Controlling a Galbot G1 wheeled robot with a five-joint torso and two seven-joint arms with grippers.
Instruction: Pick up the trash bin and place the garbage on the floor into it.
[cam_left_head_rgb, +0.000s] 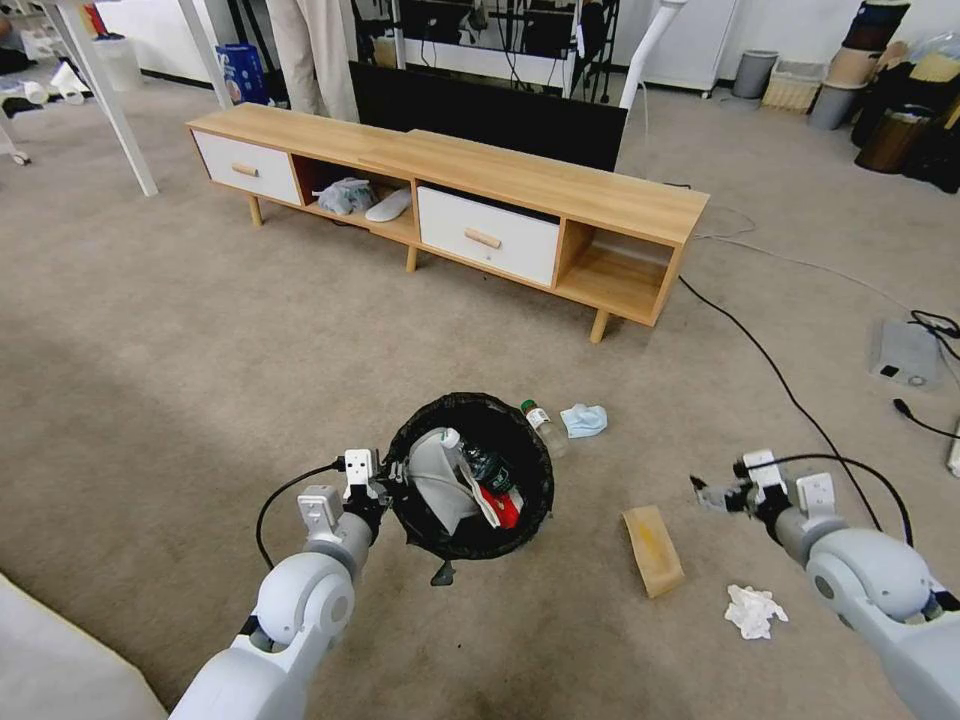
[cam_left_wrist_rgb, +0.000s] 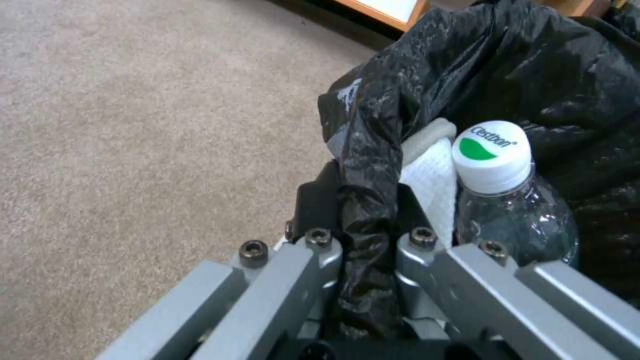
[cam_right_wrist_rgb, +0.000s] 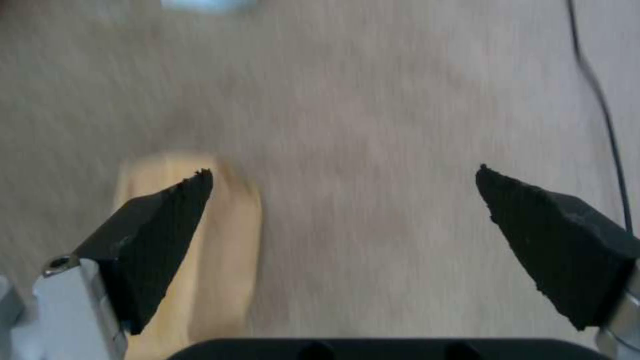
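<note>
1. Left gripper (cam_left_head_rgb: 388, 490), nearest the robot on its left, is clamped tight on the rim of the small round trash bin lined with crinkly black plastic bag (cam_left_head_rgb: 420, 520); in the left wrist view the fingers (cam_left_wrist_rgb: 319, 250) pinch a fold of the bag (cam_left_wrist_rgb: 363, 200).
2. Whether the bin is lifted or resting on the flat beige-brown carpet floor (cam_left_head_rgb: 200, 350) can't be told; a knotted bag tail (cam_left_head_rgb: 443, 574) hangs under its near rim.
3. Inside the bin: one clear plastic bottle with white cap (cam_left_wrist_rgb: 497, 165), one red-and-white snack bag (cam_left_head_rgb: 500, 505), and white-grey crumpled material (cam_left_head_rgb: 440, 480). Anything deeper is hidden.
4. Right gripper (cam_left_head_rgb: 708, 492) hovers over the carpet on the robot's right, holding nothing; the right wrist view shows its black fingertips (cam_right_wrist_rgb: 167, 225) spread wide.
5. Floor litter near the right arm: one white crumpled tissue (cam_left_head_rgb: 753, 610), one flat brown paper bag (cam_left_head_rgb: 653, 550) between bin and right gripper.
6. Just past the bin: one clear bottle with green cap (cam_left_head_rgb: 545, 425) lying against the far rim, one pale blue face mask (cam_left_head_rgb: 584, 420) beside it.
7. Four loose pieces on the carpet.
8. Farther off: long low wooden cabinet with two white drawers (cam_left_head_rgb: 480, 190); one open compartment holds a grey bundle (cam_left_head_rgb: 345, 195) and a white slipper (cam_left_head_rgb: 390, 205).
</note>
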